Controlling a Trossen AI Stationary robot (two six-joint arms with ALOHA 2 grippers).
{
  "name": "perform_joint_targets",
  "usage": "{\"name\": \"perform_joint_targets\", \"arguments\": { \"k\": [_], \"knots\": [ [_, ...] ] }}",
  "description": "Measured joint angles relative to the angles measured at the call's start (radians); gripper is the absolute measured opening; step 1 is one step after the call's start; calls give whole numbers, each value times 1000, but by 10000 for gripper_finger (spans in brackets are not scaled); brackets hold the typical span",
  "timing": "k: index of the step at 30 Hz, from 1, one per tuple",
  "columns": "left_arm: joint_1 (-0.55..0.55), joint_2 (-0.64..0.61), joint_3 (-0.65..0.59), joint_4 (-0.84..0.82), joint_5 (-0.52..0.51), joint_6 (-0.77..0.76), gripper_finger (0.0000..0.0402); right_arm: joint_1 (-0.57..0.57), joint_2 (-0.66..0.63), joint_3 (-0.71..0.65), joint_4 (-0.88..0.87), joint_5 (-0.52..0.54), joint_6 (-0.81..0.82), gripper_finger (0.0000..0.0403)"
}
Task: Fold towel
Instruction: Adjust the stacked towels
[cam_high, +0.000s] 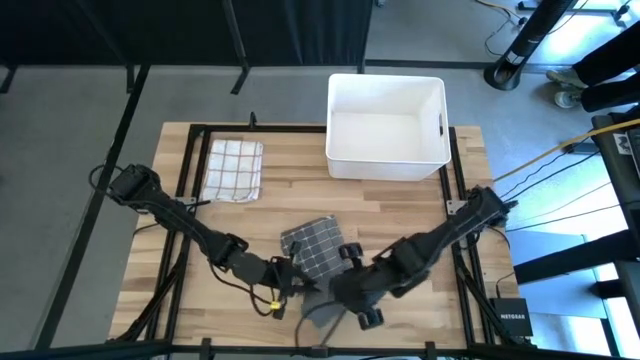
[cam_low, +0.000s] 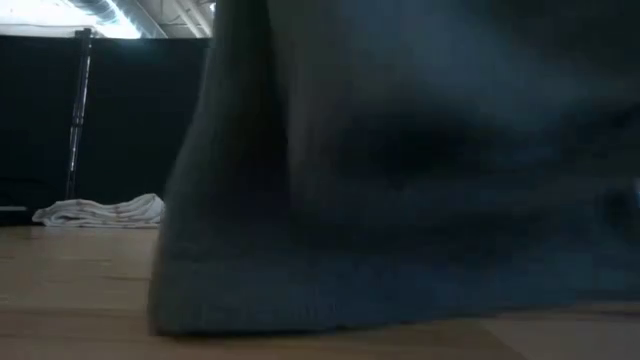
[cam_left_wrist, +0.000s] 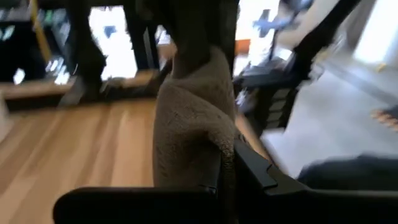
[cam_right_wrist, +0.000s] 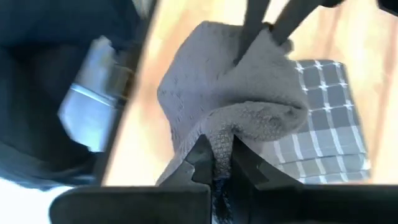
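Bin (cam_high: 387, 160) and folded towel (cam_high: 234, 168) beyond claws

Dim, blurred low view; bright overhead daylight.

**Four cameras, one towel in common**

The high camera looked straight down on the whole wooden table (cam_high: 400, 210), both arms and the white bin (cam_high: 387, 125). The low camera sat at table-top height, facing level across the boards, so near the grey towel (cam_low: 400, 200) that cloth filled most of its picture. Each wrist camera looked forward past its own fingers, very close to that same towel (cam_left_wrist: 193, 124) (cam_right_wrist: 236, 106), which all four views shared.
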Motion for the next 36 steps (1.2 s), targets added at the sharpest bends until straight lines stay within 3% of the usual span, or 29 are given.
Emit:
{"name": "perform_joint_targets", "arguments": {
  "k": [6,14,19,27,36],
  "knots": [
    [19,0,0,-264,-125,-80,13,-37,74,-1,-60,115,-18,21],
    [18,-19,0,-414,-334,-136,13,-56,93,-31,-32,357,-43,21],
    [21,-44,0,-592,-397,-284,13,-82,92,-138,13,369,2,21],
    [48,-39,0,-806,-401,-440,13,-138,93,-331,211,355,64,21],
    [78,-29,-1,-842,-402,-464,13,-195,92,-463,394,349,89,38]
  ]
}}
